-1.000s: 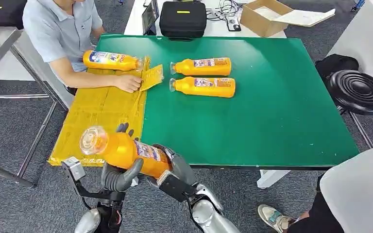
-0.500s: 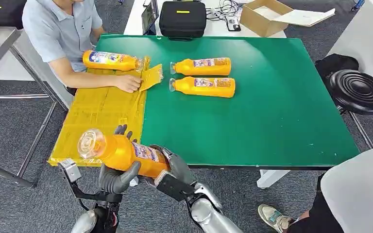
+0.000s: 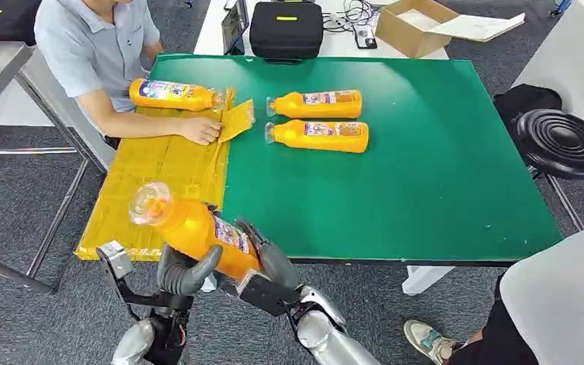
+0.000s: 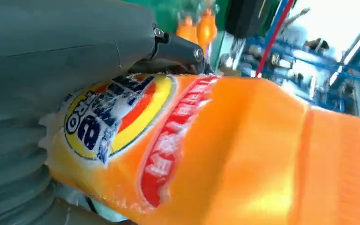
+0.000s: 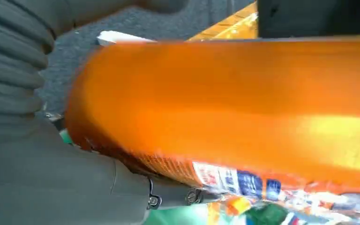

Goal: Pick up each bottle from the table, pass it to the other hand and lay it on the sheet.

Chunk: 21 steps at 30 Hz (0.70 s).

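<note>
Orange plastic bottle [image 3: 198, 232] tipped up, cap end risen toward yellow sheet [image 3: 160, 179]; left hand [image 3: 185, 270] and right hand [image 3: 268, 262] both grasping it; handover midway.

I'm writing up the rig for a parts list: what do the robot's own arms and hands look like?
Both arms are silver metal with black joint sections. The left hand and right hand are grey, with ribbed grey covers, thick grey thumbs and darker fingers. A small silver box sits on a black bracket beside the left arm.
</note>
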Each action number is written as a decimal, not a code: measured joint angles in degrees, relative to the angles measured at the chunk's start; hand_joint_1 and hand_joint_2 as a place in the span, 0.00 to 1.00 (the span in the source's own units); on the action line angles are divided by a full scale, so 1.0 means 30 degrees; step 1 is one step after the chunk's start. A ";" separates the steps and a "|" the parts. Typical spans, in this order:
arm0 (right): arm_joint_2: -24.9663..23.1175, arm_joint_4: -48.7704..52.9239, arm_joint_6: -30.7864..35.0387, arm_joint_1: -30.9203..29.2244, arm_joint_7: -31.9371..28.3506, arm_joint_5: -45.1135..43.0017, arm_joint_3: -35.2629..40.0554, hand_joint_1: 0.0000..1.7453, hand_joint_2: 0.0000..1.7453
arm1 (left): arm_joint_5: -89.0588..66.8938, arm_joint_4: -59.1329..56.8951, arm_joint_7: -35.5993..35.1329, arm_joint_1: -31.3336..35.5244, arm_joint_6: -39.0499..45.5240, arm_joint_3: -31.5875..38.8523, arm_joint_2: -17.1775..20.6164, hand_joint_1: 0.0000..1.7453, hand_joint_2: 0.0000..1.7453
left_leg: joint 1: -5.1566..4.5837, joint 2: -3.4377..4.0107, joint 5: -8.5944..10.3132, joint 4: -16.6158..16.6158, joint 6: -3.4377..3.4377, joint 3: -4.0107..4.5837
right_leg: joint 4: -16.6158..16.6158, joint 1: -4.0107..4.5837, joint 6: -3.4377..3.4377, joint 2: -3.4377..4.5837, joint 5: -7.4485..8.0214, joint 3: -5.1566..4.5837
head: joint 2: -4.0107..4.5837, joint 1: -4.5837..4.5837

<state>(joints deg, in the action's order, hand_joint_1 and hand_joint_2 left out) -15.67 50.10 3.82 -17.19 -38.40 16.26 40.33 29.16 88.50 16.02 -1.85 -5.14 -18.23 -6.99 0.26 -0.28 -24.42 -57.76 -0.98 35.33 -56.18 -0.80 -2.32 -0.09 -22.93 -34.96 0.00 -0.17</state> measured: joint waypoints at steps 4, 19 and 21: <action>0.0146 0.0626 -0.0087 0.0171 -0.0269 -0.0094 0.0262 0.00 0.00 | -0.0100 -0.0399 -0.0058 0.0631 -0.0401 0.0152 0.0109 1.00 1.00 | 0.0000 0.0001 0.0000 0.0000 0.0000 -0.0001 | 0.0000 0.0000 0.0000 0.0000 0.0000 -0.0001 | 0.0000 -0.0007; 0.0313 0.1369 0.0985 0.0389 -0.0218 -0.0276 0.0604 0.00 0.00 | -0.0876 -0.1734 -0.0655 0.2414 0.0659 0.0554 0.0728 1.00 1.00 | 0.0000 0.0001 0.0005 0.0000 0.0005 0.0002 | -0.0004 -0.0001 0.0000 0.0000 0.0002 0.0000 | 0.0000 -0.0007; 0.0342 0.1485 0.1941 0.0444 -0.0174 0.0001 0.0772 0.00 0.00 | -0.2015 -0.1814 -0.0341 0.2650 0.1826 0.0539 0.0736 1.00 1.00 | 0.0000 -0.0018 0.0005 0.0000 0.0004 0.0009 | -0.0003 -0.0001 0.0000 -0.0005 0.0001 -0.0002 | 0.0000 -0.0007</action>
<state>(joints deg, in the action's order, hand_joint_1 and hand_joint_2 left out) -14.64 54.56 9.65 -15.86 -38.93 16.26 42.64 23.12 83.06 15.00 6.10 0.34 -16.61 -4.79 0.26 -0.34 -24.40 -57.76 -0.96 35.35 -56.19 -0.80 -2.32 -0.11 -22.92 -34.97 0.00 -0.20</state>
